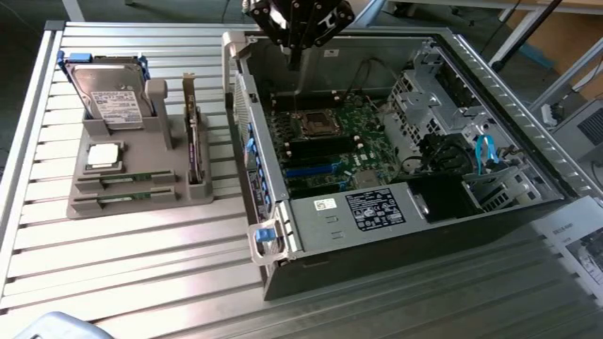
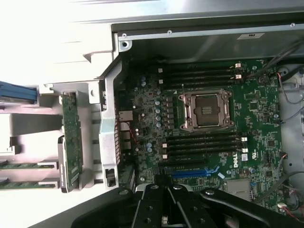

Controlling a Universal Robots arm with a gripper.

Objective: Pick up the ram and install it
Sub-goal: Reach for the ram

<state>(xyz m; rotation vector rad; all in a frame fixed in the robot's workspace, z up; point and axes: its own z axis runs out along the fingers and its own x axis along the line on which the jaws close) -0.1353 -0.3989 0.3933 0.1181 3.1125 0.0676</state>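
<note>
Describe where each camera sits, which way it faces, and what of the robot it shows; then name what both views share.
Exterior view: off the arm, above, looking down on the slatted table, the parts holder and the open computer case; the tool hangs over the case.
Wrist view: on the wrist, looking down past the shut tool onto the motherboard.
Shared: the processor socket, and the two ram sticks in the holder.

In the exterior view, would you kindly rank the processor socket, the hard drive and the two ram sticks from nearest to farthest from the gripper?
1. Processor socket, inside the case, below the gripper.
2. Hard drive, upright in the holder, exterior view's left.
3. Ram sticks, holder's front slots.
</note>
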